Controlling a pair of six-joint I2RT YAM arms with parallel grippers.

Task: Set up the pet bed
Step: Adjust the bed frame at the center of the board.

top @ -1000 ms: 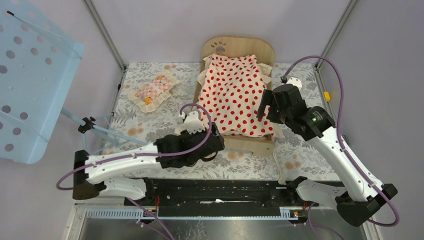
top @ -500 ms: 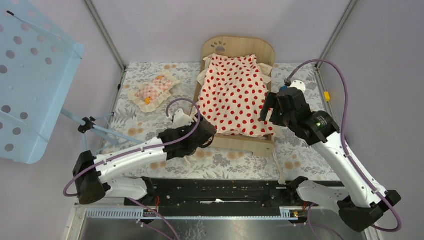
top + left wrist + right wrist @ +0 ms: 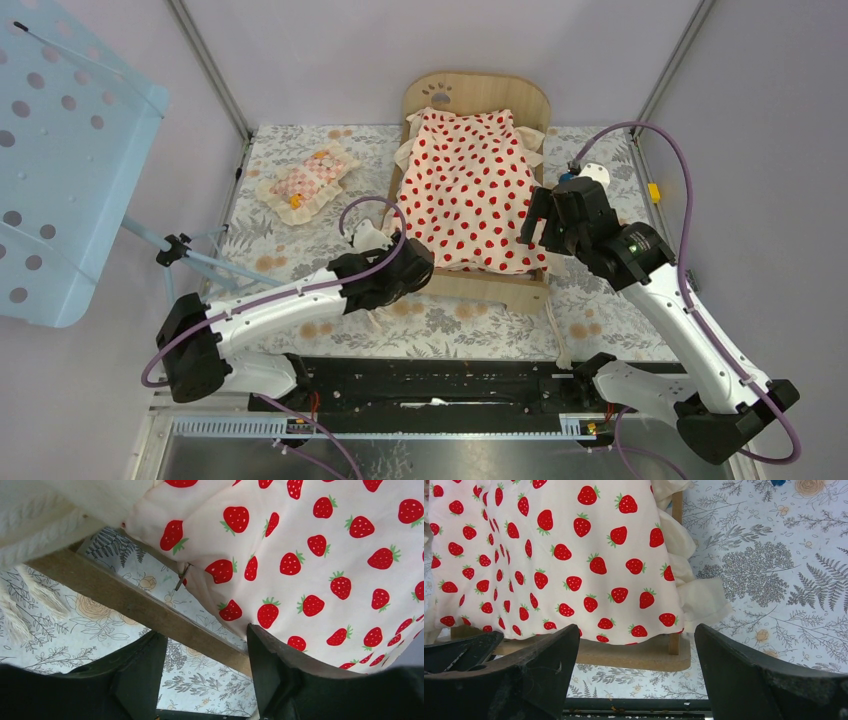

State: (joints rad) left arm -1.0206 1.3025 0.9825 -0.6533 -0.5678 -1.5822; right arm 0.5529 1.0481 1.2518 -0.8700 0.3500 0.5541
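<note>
My left gripper (image 3: pixel 202 645): jaws apart, empty, bed (image 3: pixel 125 605) rail just ahead. My right gripper (image 3: pixel 636 635): spread wide, empty, blanket (image 3: pixel 549 555) just ahead.

— The pet bed (image 3: pixel 500 95), upper centre: bare pale wood, matt?
— Yes. The blanket (image 3: pixel 470 190) is soft, matt printed cloth.
— The desk (image 3: pixel 310 240)?
— Smooth, matt floral covering. The left gripper (image 3: pixel 202 637) looks like dull black plastic.
</note>
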